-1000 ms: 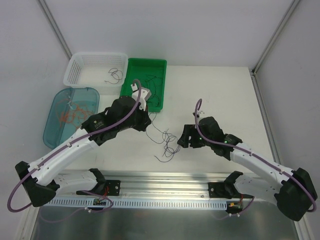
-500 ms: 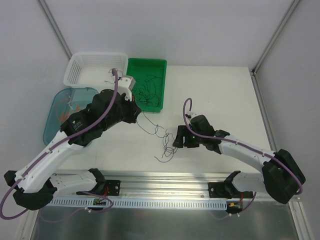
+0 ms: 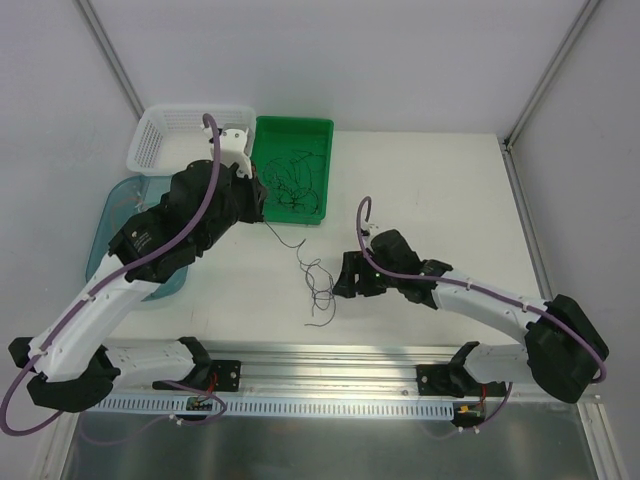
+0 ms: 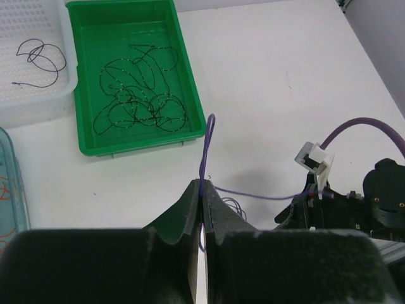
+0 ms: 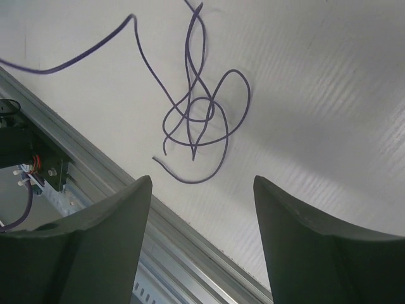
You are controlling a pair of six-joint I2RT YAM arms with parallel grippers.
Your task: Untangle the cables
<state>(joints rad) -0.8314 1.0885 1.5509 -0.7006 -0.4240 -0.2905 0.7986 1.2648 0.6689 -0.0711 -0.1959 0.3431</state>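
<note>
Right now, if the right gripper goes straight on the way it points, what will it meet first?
Most likely the loose knot of purple cable on the white table, just ahead of the open right gripper. Nothing else shows between them, though depth is hard to judge.

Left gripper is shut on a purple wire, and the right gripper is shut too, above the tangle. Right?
No. The right gripper is open and empty above the tangle; the right wrist view shows it. The left gripper is shut on a purple wire, as you said.
</note>
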